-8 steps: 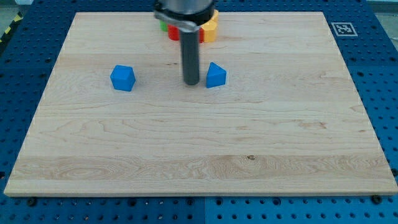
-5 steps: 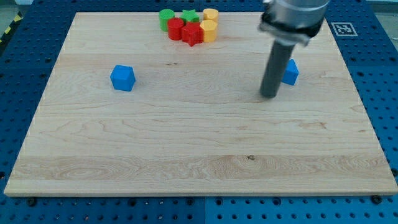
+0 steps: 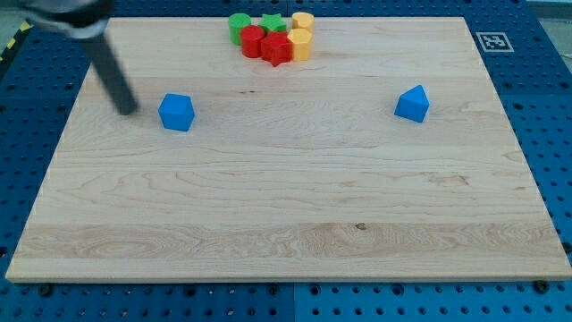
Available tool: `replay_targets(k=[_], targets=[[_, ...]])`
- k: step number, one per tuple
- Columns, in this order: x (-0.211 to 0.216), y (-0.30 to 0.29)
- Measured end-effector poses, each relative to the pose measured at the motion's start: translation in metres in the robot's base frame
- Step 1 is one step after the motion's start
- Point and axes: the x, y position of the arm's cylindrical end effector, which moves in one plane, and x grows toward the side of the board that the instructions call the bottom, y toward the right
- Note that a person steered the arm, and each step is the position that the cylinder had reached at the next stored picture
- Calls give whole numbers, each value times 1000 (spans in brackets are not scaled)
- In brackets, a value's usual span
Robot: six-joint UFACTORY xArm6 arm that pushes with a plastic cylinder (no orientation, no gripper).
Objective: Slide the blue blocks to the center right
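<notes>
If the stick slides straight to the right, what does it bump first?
Probably the blue cube. My tip sits just to its left in the view, on about the same line, with only bare board between them.

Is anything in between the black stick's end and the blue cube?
No. In the camera view, only bare wood lies between my tip and the blue cube.

2 green blocks (image 3: 239, 25) | 2 red blocks (image 3: 276, 49) | 2 yellow blocks (image 3: 300, 39) | clustered, board (image 3: 286, 233) top edge

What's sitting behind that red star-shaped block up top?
Behind the red star block a green block peeks out, its lower part covered. A yellow block stands beside it.
</notes>
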Motion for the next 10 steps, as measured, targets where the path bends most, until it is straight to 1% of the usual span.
replay_targets(k=[1, 2, 3, 4, 5, 6, 7, 8, 9, 10], targets=[[21, 134], [-8, 116], [5, 74], [28, 171], [21, 316], [10, 320], [35, 237], [75, 242], [79, 354], [63, 418]])
